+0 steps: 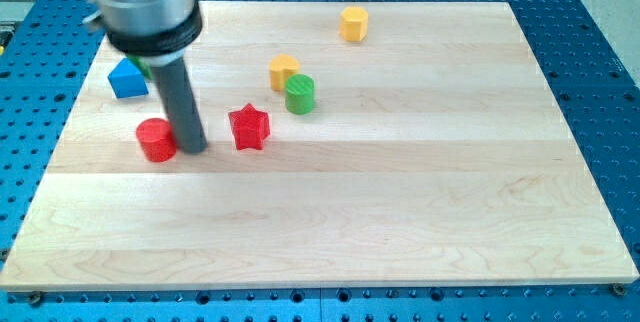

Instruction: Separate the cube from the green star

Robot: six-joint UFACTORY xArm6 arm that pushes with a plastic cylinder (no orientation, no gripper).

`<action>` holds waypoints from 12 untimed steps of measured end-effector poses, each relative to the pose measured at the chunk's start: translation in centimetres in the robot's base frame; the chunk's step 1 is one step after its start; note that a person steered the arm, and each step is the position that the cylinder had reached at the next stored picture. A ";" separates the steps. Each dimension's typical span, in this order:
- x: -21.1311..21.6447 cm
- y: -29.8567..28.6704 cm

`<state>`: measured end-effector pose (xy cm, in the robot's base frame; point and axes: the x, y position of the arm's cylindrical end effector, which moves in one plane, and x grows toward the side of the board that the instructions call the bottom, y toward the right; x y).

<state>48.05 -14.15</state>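
Observation:
A blue block (127, 80) that looks like a cube sits at the upper left of the wooden board (400, 202). A small sliver of green (143, 63) shows at its upper right, mostly hidden behind my arm's wide body; I cannot make out its shape. My dark rod comes down from the upper left. My tip (194, 149) rests on the board below and to the right of the blue block, right beside the red cylinder (156, 140) and left of the red star (249, 127).
A green cylinder (299, 94) stands against a yellow block (284, 70) right of the red star. A yellow hexagonal block (353, 24) sits near the top edge. A blue perforated table surrounds the board.

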 end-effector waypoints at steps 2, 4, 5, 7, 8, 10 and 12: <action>-2.0 -8.9; 0.1 -9.6; -0.3 -7.7; -1.3 -4.6; -1.3 -4.6; -3.4 -2.6; -11.4 -2.1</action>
<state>36.66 -16.27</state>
